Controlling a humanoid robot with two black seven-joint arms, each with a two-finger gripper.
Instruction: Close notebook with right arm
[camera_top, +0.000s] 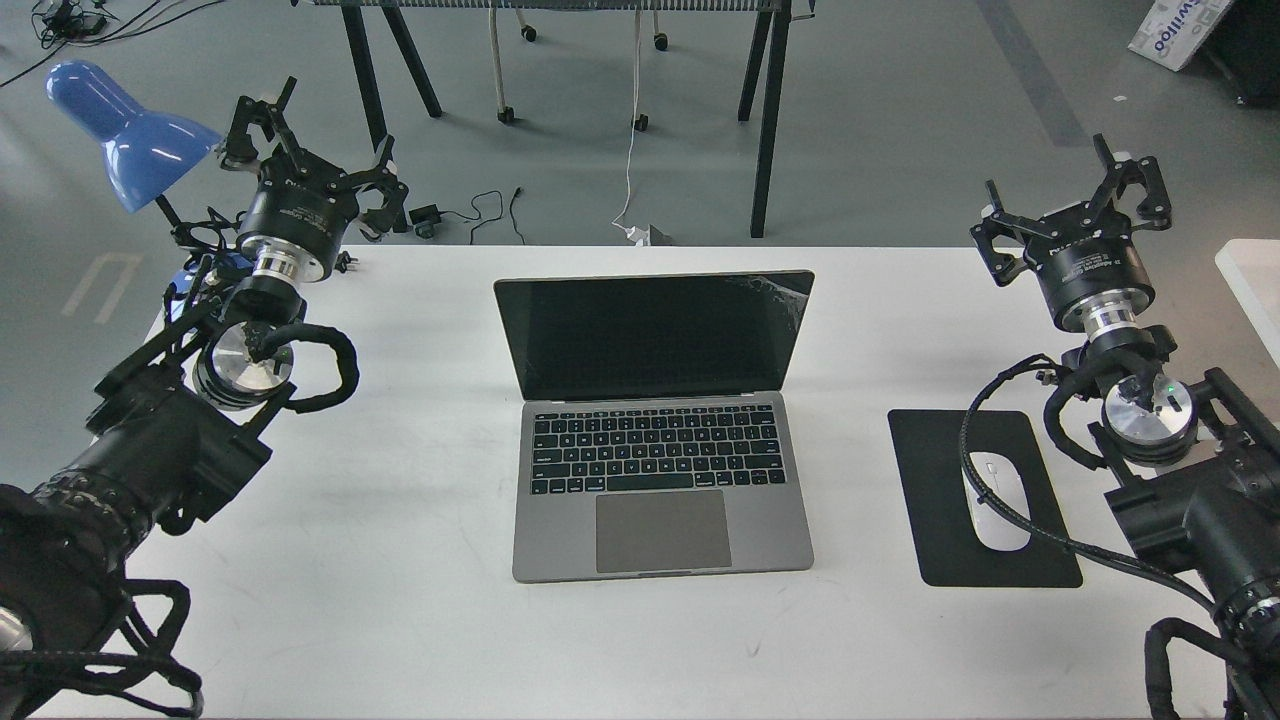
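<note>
Your slim space-grey metal notebook (660, 420) sits open at the centre of the white table (400, 600), black screen upright and tilted back toward 12 o'clock, keyboard and large trackpad facing you at 6.

Your right arm (1150, 400) enters from 4 o'clock; its black claw gripper (1075, 205) hovers at 2 o'clock from the notebook, well apart from it, fingers spread wide and holding nothing.

Between that arm and the notebook, at 3 o'clock: a flat black mouse pad (935, 480) with a white mouse (1000, 510) on it. The arm's looped black cable crosses over the mouse.

Your left gripper (310, 155) hangs at 10 o'clock, fingers also wide, empty, just beside a blue desk lamp (130, 135).

Beyond the table at 12 o'clock: black trestle legs (765, 130) and cables on the grey floor.
</note>
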